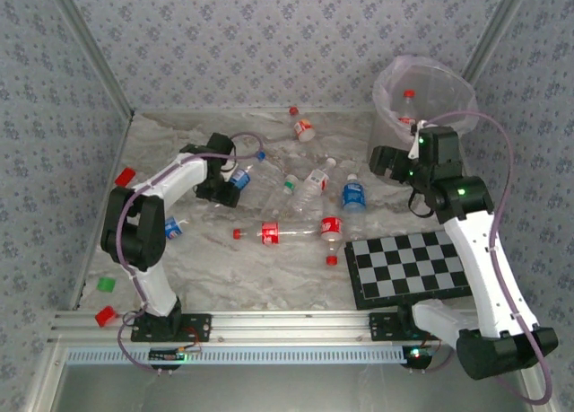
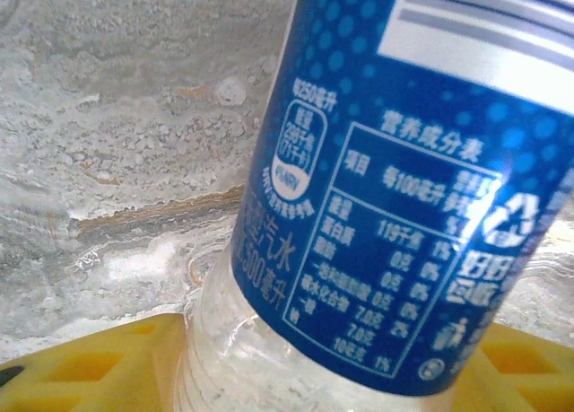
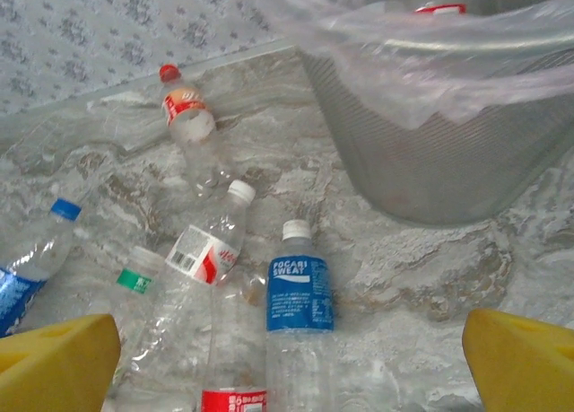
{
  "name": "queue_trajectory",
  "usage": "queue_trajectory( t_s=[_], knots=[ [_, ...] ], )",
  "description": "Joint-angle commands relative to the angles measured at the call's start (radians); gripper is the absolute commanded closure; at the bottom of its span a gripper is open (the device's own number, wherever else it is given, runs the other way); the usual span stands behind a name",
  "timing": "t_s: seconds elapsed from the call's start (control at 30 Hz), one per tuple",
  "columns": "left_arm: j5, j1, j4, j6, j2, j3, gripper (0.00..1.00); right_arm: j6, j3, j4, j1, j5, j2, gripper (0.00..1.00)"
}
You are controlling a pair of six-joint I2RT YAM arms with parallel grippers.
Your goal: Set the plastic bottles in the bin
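My left gripper is low at the table's left middle. Its yellow fingers press both sides of a clear bottle with a blue label, which lies on the marble top. Several more plastic bottles lie in the middle: a blue Pocari bottle, two red-labelled ones, a white-capped one, and a red-capped one at the back. The bin stands at the back right with a red-capped bottle inside. My right gripper hovers open beside the bin, above the Pocari bottle.
A black-and-white checkerboard lies at the front right. Small red blocks and a green one sit along the left edge. Another blue-labelled bottle lies by the left arm. Patterned walls close the back and sides.
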State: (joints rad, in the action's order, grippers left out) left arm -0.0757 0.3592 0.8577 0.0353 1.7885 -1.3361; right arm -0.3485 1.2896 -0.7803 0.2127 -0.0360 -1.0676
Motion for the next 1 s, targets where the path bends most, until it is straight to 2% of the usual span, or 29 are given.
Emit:
queue_trajectory(
  t_s=[0.0, 0.1, 0.13, 0.17, 0.2, 0.33, 0.43, 0.5, 0.6, 0.83, 0.97],
  knots=[
    [-0.038, 0.022, 0.069, 0.02, -0.063, -0.038, 0.43, 0.006, -0.004, 0.044, 0.027, 0.064, 0.014, 0.0],
    [-0.063, 0.062, 0.066, 0.05, -0.134, -0.048, 0.49, 0.019, -0.033, 0.165, 0.028, 0.34, 0.018, 0.0],
    [-0.067, 0.089, 0.053, 0.063, -0.161, -0.042, 0.5, 0.018, -0.053, 0.235, 0.035, 0.457, 0.018, 0.0],
    [-0.074, 0.122, 0.032, 0.075, -0.188, -0.029, 0.52, -0.002, -0.068, 0.287, 0.052, 0.521, 0.014, 0.0],
    [-0.078, 0.148, 0.01, 0.091, -0.215, -0.013, 0.53, -0.009, -0.074, 0.311, 0.081, 0.517, 0.01, 0.0],
    [-0.053, 0.236, -0.149, 0.224, -0.351, 0.118, 0.66, 0.042, -0.068, 0.321, 0.221, 0.338, -0.017, 0.0],
    [0.037, 0.291, -0.35, 0.315, -0.47, 0.256, 0.71, -0.013, -0.088, 0.39, 0.234, 0.355, -0.039, 0.01],
    [0.094, 0.325, -0.507, 0.374, -0.545, 0.354, 0.75, -0.064, -0.151, 0.467, 0.243, 0.367, -0.041, 0.05],
    [0.129, 0.373, -0.666, 0.43, -0.623, 0.462, 0.79, -0.119, -0.196, 0.563, 0.261, 0.384, -0.054, 0.09],
    [0.152, 0.434, -0.708, 0.411, -0.649, 0.502, 0.84, -0.217, -0.208, 0.701, 0.275, 0.484, -0.134, 0.1],
    [0.166, 0.475, -0.744, 0.417, -0.638, 0.506, 0.84, -0.202, -0.172, 0.691, 0.278, 0.491, -0.198, 0.19]
  ],
)
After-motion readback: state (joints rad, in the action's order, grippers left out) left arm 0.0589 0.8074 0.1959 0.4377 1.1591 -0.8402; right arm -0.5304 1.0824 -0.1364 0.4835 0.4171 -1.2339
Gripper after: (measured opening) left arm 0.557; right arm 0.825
